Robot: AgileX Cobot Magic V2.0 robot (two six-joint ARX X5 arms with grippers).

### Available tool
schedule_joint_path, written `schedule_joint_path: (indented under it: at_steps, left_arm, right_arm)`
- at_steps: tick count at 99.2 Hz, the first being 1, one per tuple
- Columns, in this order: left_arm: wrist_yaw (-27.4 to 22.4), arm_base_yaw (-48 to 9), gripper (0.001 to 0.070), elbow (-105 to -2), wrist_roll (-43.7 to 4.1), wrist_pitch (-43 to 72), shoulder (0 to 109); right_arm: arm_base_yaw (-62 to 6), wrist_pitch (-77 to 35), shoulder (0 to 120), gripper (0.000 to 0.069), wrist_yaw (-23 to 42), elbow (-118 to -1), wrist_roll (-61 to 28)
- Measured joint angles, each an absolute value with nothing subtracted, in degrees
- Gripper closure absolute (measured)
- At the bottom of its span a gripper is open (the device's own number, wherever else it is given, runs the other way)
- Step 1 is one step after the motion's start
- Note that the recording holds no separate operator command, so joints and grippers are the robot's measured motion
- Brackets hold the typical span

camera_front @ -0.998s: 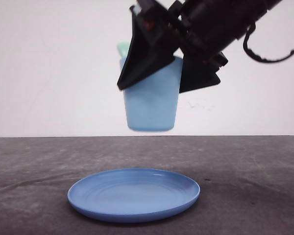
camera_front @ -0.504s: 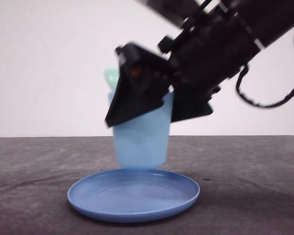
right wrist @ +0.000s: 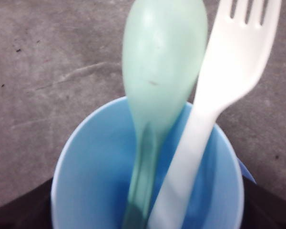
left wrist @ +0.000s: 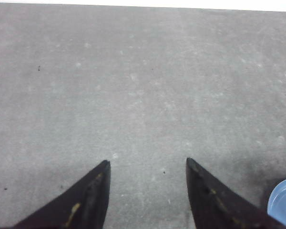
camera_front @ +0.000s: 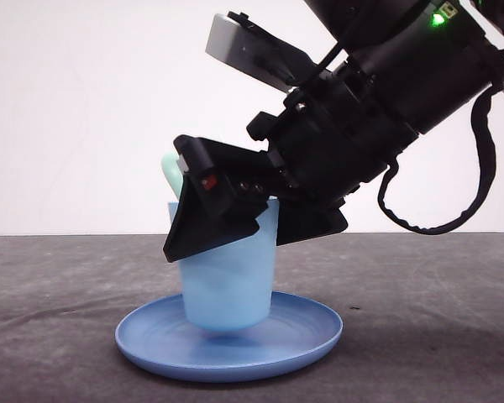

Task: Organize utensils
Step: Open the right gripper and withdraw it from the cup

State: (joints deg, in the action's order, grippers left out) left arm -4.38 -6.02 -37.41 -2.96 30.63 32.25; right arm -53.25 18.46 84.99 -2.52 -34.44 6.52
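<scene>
Pale blue cup (camera_front: 227,281): we held it by its upper wall in our right gripper (camera_front: 252,231), its base apparently touching the round blue plate (camera_front: 307,336), so the plate would serve as its stand.
Utensils: the mint-green spoon (right wrist: 159,86) and white fork (right wrist: 224,86) stood handles-down inside the cup, side by side, kept together for carrying.
Left gripper (left wrist: 148,191): we kept it spread and idle, holding nothing, above the grey table (left wrist: 133,86).
</scene>
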Motion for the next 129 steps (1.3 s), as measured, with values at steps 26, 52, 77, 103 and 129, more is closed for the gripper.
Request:
schedule_joint_path:
  at_steps: [26, 52, 77, 103, 129]
  left_arm:
    - [-4.38, -6.02, 0.041, -37.41, -2.96, 30.63, 32.25]
    - [-4.38, -6.02, 0.041, -37.41, -2.96, 30.63, 32.25]
    - [-4.38, -6.02, 0.041, -37.41, -2.96, 30.63, 32.25]
    - [-4.38, -6.02, 0.041, -37.41, -2.96, 30.61, 32.25]
    - [-4.38, -6.02, 0.041, -37.41, -2.94, 30.61, 32.25]
  right_arm:
    - [-53.25, 16.91, 84.99, 0.0209, -2.52, -34.44, 6.52]
    - [-53.25, 16.51, 84.99, 0.019, -2.57, -34.44, 6.52]
    - [-53.25, 16.51, 84.99, 0.0112, -2.57, -34.44, 6.52]
    - [-53.25, 16.12, 84.99, 0.006, -2.59, -34.44, 6.52]
    - [-51.48, 3.38, 80.62, 0.0049, -2.81, -34.44, 6.74]
